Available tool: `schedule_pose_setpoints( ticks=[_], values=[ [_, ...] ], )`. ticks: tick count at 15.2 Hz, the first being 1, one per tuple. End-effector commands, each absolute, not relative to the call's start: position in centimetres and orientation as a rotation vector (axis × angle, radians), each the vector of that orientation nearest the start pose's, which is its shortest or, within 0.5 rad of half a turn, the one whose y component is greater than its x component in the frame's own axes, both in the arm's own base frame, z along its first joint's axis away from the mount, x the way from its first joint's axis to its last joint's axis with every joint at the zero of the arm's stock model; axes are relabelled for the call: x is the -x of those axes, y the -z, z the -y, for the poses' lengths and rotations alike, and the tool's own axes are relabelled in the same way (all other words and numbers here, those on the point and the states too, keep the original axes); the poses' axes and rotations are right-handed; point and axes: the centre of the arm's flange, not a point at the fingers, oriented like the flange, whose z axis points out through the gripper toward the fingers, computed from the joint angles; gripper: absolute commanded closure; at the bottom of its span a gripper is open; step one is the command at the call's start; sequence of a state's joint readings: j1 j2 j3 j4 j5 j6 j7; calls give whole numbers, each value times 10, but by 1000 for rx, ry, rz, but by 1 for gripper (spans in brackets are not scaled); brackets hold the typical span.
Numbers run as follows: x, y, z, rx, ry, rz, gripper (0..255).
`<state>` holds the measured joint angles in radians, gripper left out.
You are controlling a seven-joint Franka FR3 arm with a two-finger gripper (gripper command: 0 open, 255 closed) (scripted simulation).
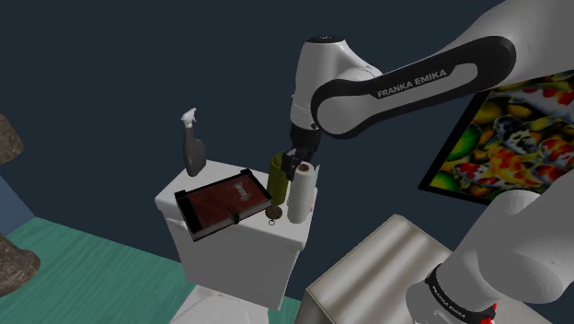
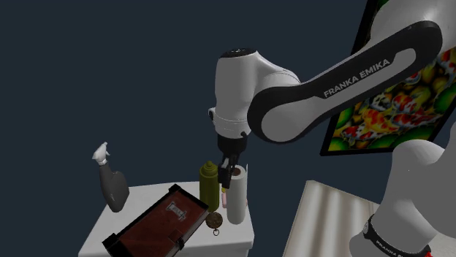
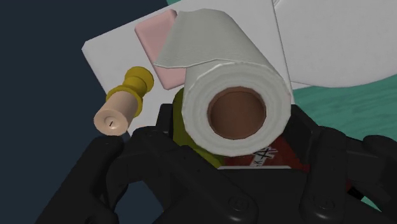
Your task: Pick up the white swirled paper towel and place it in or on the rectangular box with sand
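Observation:
The white paper towel roll (image 1: 300, 191) stands upright on the near corner of a white toilet tank (image 1: 175, 201); its brown core (image 3: 236, 114) faces the hand. My gripper (image 1: 299, 155) hangs right above the roll's top, open, with one black finger (image 3: 105, 172) on each side and neither touching it. The rectangular dark-rimmed box of reddish-brown sand (image 1: 221, 202) lies on the tank beside the roll, towards the shoulder view's left. From the second exterior view, the gripper (image 2: 231, 166) sits over the roll (image 2: 236, 196), and the box (image 2: 157, 223) lies to the left of it.
An olive bottle (image 1: 277, 178) with a yellow cap (image 3: 137, 81) stands close against the roll. A grey spray bottle (image 1: 193, 147) is at the tank's far side. A small round brown object (image 1: 273, 214) lies by the box. A koi painting (image 1: 501, 138) hangs on the dark wall.

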<state>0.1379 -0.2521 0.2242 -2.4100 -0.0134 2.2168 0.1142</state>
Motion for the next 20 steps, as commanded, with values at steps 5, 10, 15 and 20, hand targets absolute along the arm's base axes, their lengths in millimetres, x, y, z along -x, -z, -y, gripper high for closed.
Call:
schedule_pose_setpoints(
  ticks=[5,10,15,20],
  values=[
    [-414,-449,-143,3024,-59,812,0],
    [-413,-429,-142,3018,-64,825,0],
    [-412,-410,-142,3018,-64,825,0],
    [-412,-410,-142,3018,-64,825,0]
  ],
)
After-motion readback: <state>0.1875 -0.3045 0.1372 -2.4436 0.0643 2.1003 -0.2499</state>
